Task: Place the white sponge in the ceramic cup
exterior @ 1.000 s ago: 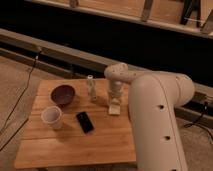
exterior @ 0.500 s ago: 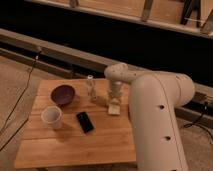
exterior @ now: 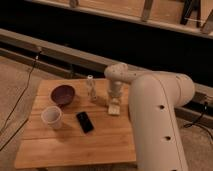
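Observation:
The white sponge [exterior: 114, 109] lies on the wooden table [exterior: 75, 145], right of its middle. My gripper [exterior: 115, 101] comes straight down onto it from the white arm and is shut on the sponge's top, which still rests on the wood. The ceramic cup [exterior: 52, 117] stands upright near the table's left edge, well to the left of the gripper. Its mouth is uncovered.
A dark maroon bowl [exterior: 64, 94] sits behind the cup. A slim clear bottle [exterior: 91, 87] stands just left of the gripper. A flat black object [exterior: 84, 121] lies between cup and sponge. The arm's bulky white body [exterior: 157, 125] covers the table's right side.

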Controlling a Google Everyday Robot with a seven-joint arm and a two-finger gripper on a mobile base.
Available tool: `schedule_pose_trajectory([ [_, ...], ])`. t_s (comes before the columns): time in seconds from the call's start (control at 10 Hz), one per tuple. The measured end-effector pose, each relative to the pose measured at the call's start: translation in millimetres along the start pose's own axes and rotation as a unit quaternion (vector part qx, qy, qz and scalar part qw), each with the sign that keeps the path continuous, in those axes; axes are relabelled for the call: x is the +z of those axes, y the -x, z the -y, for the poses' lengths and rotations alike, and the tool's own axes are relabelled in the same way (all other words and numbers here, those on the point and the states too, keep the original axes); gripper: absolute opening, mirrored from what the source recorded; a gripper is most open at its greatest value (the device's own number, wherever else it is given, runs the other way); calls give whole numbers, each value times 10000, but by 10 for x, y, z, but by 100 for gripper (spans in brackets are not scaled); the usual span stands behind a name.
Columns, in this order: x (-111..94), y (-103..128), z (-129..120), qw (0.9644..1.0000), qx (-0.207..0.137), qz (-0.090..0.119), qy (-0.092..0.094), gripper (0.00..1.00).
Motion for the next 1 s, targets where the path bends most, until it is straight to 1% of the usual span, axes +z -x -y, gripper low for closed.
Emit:
schedule_pose_trajectory([
  [0.6,-1,0,-4,10000,1,-1,7,0],
  [0.8,20,-20,-23,9999,19,-31,112,0],
  [1.0,34,-44,-18,9995,66,-43,296,0],
])
